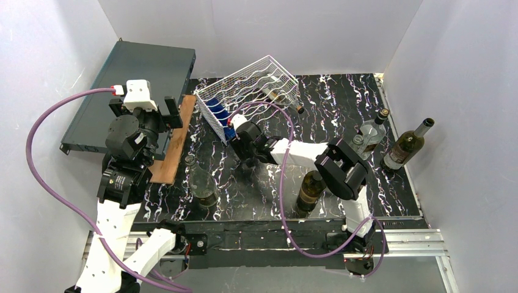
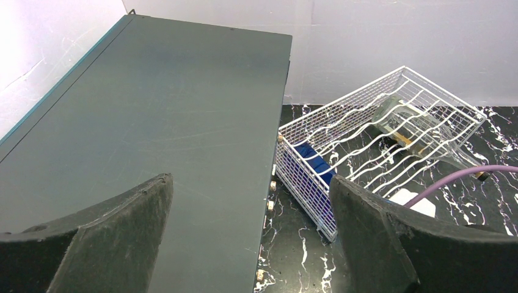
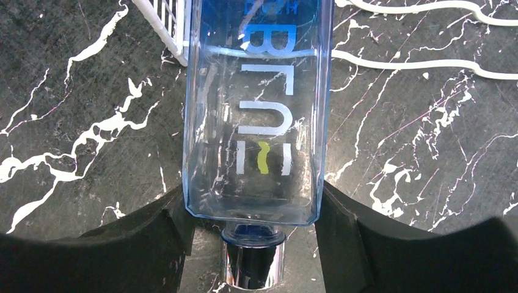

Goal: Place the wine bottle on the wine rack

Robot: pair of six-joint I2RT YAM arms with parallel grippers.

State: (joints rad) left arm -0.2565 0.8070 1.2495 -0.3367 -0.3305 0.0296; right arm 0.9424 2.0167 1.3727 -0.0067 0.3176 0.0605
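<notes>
The white wire wine rack [image 1: 256,79] stands tilted at the back of the table, also in the left wrist view [image 2: 379,104]. A blue square bottle [image 3: 256,91] with a silver cap [image 3: 253,265] lies with its far end in the rack's near-left end [image 1: 217,113]. My right gripper [image 3: 253,201] is shut on this bottle's shoulder, cap toward the wrist, just in front of the rack [image 1: 244,137]. A clear bottle [image 1: 278,94] lies in the rack's right part. My left gripper [image 2: 250,180] is open and empty above the edge of the flat dark grey box [image 2: 153,122].
A wooden board [image 1: 174,146] lies beside the grey box. Upright bottles stand on the marble table: a clear one [image 1: 201,183], a dark one [image 1: 311,189], a clear square one [image 1: 369,134] and a green wine bottle [image 1: 406,146] at the right edge.
</notes>
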